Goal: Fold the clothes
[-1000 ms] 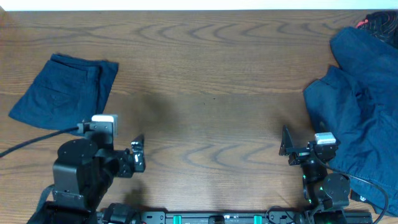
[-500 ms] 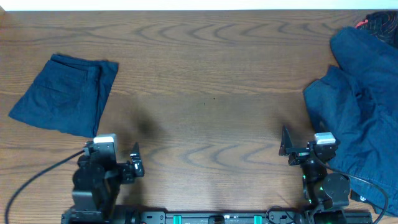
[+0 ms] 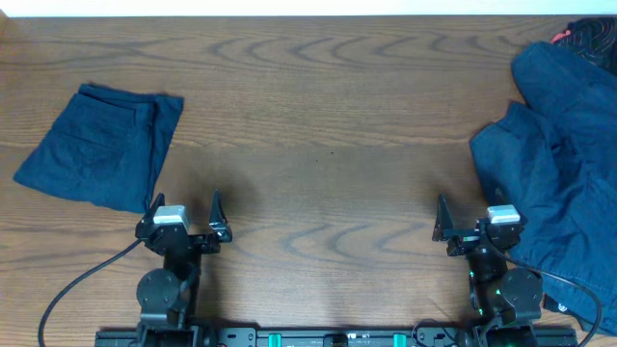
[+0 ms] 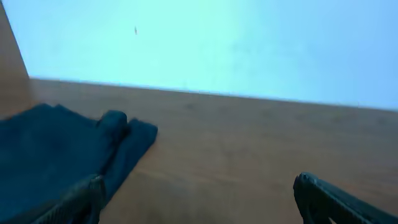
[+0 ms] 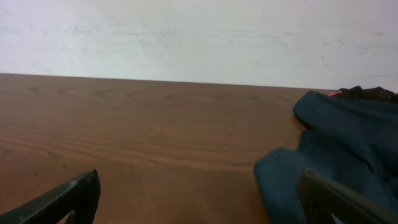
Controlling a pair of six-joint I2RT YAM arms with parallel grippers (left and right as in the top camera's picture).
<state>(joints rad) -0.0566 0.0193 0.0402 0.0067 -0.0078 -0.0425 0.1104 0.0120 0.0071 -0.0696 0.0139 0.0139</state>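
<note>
A folded dark navy garment [image 3: 96, 145] lies flat at the far left of the table and shows again in the left wrist view [image 4: 56, 149]. More navy clothes [image 3: 559, 164] sit crumpled in a loose pile at the right edge, and that pile [image 5: 348, 137] also fills the right side of the right wrist view. My left gripper [image 3: 183, 207] [image 4: 199, 202] hangs open near the front edge, just right of the folded garment's near corner, holding nothing. My right gripper [image 3: 477, 217] [image 5: 199, 199] stands open beside the pile's left edge, with bare wood and the pile's edge showing between its fingers.
The wooden table [image 3: 328, 125] stretches between the two lots of cloth. A black and red item [image 3: 588, 34] pokes out behind the pile at the far right corner. A black cable [image 3: 67, 299] trails off to the left of the left arm.
The left arm has come down lower and turned, now pointing ahead nearly level, its jaws still wide. The right arm and both lots of cloth have not moved.
</note>
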